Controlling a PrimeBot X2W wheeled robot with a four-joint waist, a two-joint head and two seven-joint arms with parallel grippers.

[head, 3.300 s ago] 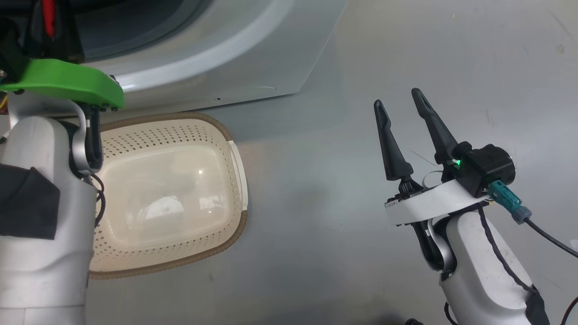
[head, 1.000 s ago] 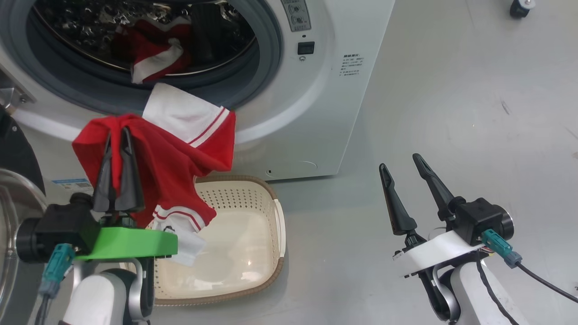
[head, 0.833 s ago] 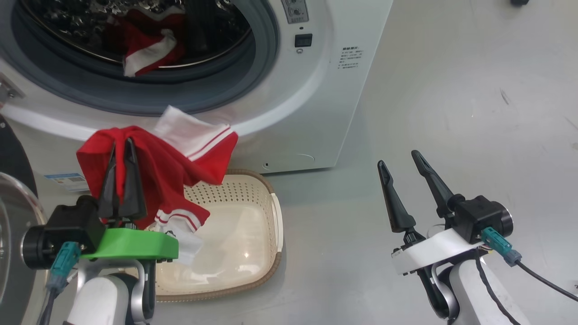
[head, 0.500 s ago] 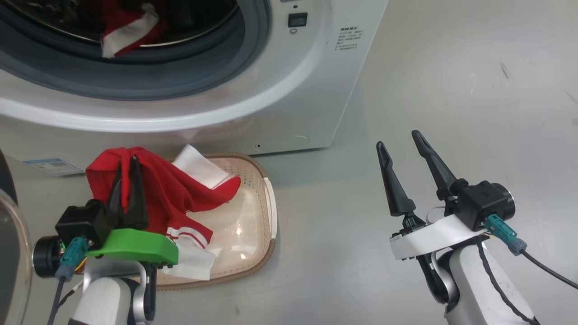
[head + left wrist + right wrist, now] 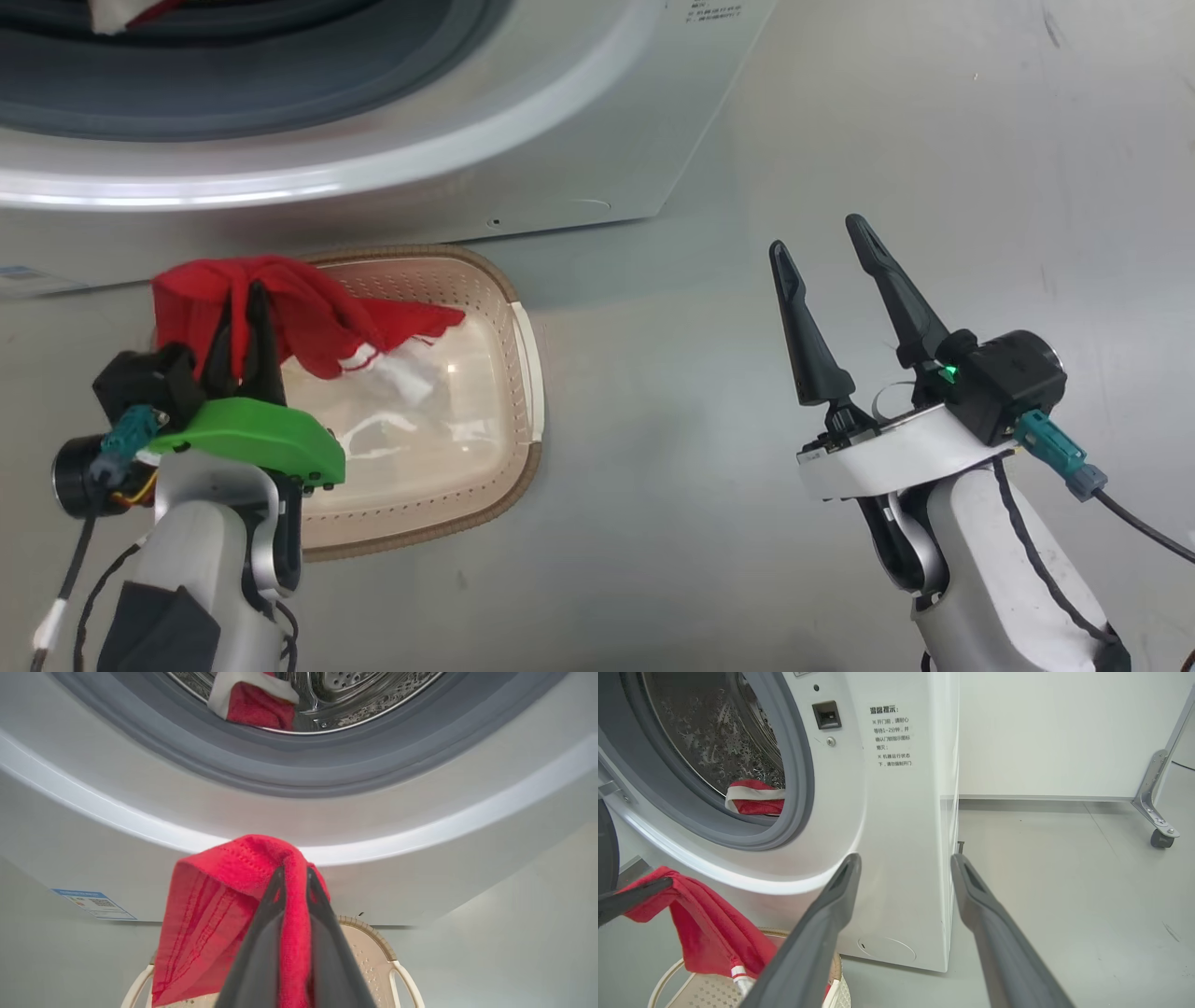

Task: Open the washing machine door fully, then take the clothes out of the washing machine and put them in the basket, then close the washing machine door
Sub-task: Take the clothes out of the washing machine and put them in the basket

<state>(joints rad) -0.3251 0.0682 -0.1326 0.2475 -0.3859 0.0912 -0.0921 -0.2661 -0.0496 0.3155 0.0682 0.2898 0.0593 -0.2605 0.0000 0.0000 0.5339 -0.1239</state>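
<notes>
**Red garment pinched over the basket**

The left gripper (image 5: pixel 245 315) has its two dark fingers pressed together on a fold of the red garment (image 5: pixel 308 317). In the left wrist view the fabric passes between the fingertips (image 5: pixel 279 877) and bunches over them like a hood. The right gripper (image 5: pixel 817 235) stands spread and holds nothing, well apart to the robot's right above the bare grey floor (image 5: pixel 747 392).

The garment is bright red, soft knit, with rows of stitching visible along one edge. White trim with a thin red stripe marks its far end, and a small white scrap hangs there. It is crumpled at the pinch and flattens out as it falls away.

Its long axis runs from the fingertips toward the robot's right and downward. In the head view the trimmed end points into the middle of the basket (image 5: pixel 422 254). In the right wrist view the cloth slopes down from the pinch, and its striped end dips below the basket's rim. Whether that end rests on the bottom cannot be told.

The cream basket, with perforated sides and a brown woven-look rim, sits on the floor just in front of the washing machine (image 5: pixel 560 121). Above, the grey gasket (image 5: pixel 299 770) rings the steel drum (image 5: pixel 714 732), where another red and white piece (image 5: pixel 254 709) lies at the drum's lower lip. A blue label (image 5: pixel 93 904) sits low on the machine's front.
</notes>
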